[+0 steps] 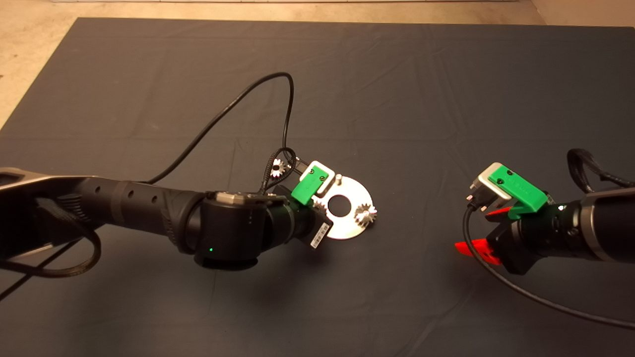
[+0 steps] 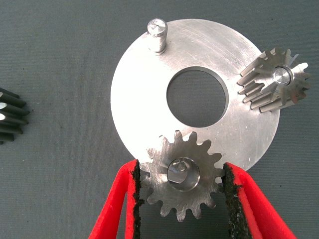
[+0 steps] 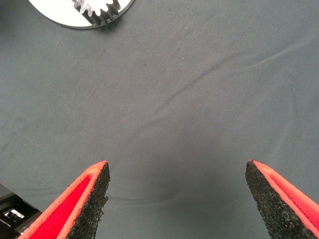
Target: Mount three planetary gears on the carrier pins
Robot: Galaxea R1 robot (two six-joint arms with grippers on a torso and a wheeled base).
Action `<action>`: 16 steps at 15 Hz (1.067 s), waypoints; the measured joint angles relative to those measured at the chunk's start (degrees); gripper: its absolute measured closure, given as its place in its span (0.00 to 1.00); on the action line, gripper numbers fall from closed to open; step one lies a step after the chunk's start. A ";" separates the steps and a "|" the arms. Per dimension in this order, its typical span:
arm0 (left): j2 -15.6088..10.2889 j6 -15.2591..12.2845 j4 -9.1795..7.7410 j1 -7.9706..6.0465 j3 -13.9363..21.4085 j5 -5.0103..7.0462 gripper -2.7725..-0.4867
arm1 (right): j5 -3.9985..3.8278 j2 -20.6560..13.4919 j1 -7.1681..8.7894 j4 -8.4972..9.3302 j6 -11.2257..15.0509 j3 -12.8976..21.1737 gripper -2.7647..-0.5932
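Note:
The round silver disc [image 2: 144,99] lies mid-mat, also seen as the disc [image 1: 347,225] in the head view. One planetary gear [image 2: 275,79] sits on a carrier pin at the rim. Another carrier pin [image 2: 157,35] stands bare. My left gripper [image 2: 182,167] is shut on a second planetary gear [image 2: 164,199], both black pads against its teeth, and a pin tip shows through its centre hole. A third gear [image 1: 278,168] lies on the mat just beyond the disc. My right gripper [image 1: 478,230] hovers open over bare mat to the disc's right, holding nothing.
A black cable [image 1: 286,99] loops from the left wrist across the mat behind the disc. The dark mat [image 1: 421,99] ends at a beige floor [image 1: 30,49] at the back left. The right arm's cable [image 1: 521,292] trails toward the lower right.

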 joint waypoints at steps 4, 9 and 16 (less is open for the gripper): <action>0.05 -0.01 0.00 0.02 -0.64 -0.04 0.84 | 0.00 0.00 0.02 0.00 0.00 0.00 0.34; 0.06 -0.06 0.00 0.02 -0.73 -0.17 0.84 | -0.04 0.00 0.02 0.00 -0.02 0.00 0.34; 0.38 -1.03 0.00 0.02 -0.75 -0.24 0.84 | -0.02 0.00 0.02 -0.02 -0.04 0.00 0.34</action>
